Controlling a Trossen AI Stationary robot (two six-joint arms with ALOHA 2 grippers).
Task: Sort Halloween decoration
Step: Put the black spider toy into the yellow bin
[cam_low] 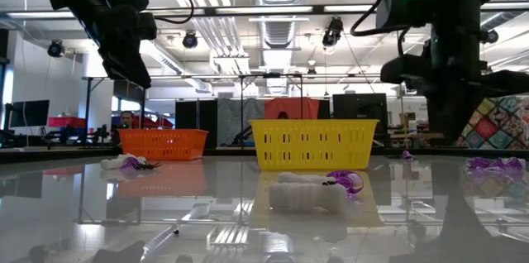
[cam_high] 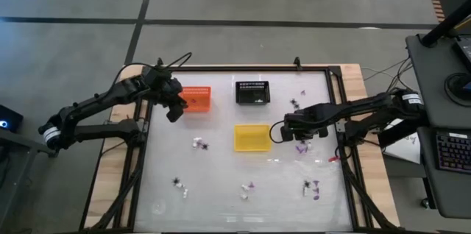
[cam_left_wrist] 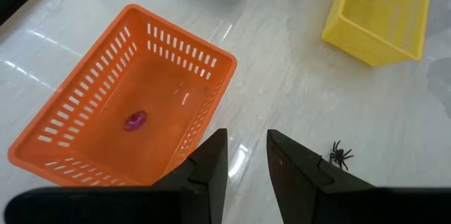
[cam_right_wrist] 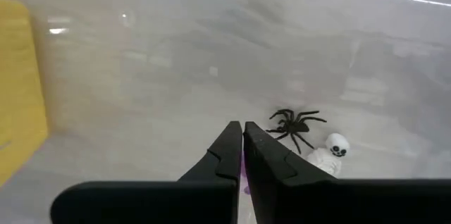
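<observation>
Tiny Halloween pieces lie scattered on the white table: a black spider [cam_right_wrist: 296, 127] beside a white skull figure [cam_right_wrist: 330, 152], purple ones [cam_high: 302, 148], and more near the front [cam_high: 246, 188]. One purple piece [cam_left_wrist: 135, 120] lies in the orange basket [cam_left_wrist: 127, 111]. My left gripper [cam_left_wrist: 246, 143] hangs open over that basket's edge, holding nothing. My right gripper [cam_right_wrist: 242, 129] is shut just right of the yellow basket [cam_high: 252, 137], above the table and beside the spider. My right gripper points down from above, its fingers closed together. A thin sliver of purple [cam_right_wrist: 244, 173] shows in the slit between them, behind the tips. The fingers hide the rest of that piece, which lies on the table beyond them, not held.
A black basket [cam_high: 252, 92] stands at the back, right of the orange one. Another spider [cam_left_wrist: 341, 155] lies between the orange and yellow baskets. More pieces sit at the front left [cam_high: 176, 182] and front right [cam_high: 313, 188]. A raised frame [cam_high: 335, 72] borders the table.
</observation>
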